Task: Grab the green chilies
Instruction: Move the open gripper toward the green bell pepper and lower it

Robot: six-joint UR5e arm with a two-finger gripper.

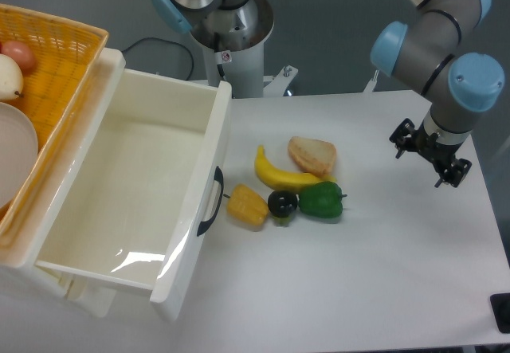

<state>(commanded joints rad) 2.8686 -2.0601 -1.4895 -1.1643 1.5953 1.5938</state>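
While hanging off to the right above the white table, black two-finger gripper holding nothing; finger spacing impossible to tell. Glossy bright-green lumpy toy chilies lying mid-table, touching small black round fruit, just below yellow banana. Crowding on the left probably favouring approach from the free right side.

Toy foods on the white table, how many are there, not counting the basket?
5, clustered beside the drawer: yellow bell pepper, small black round fruit, glossy green pepper-shaped chilies, yellow banana, tan bread slice behind. Others may be hidden.
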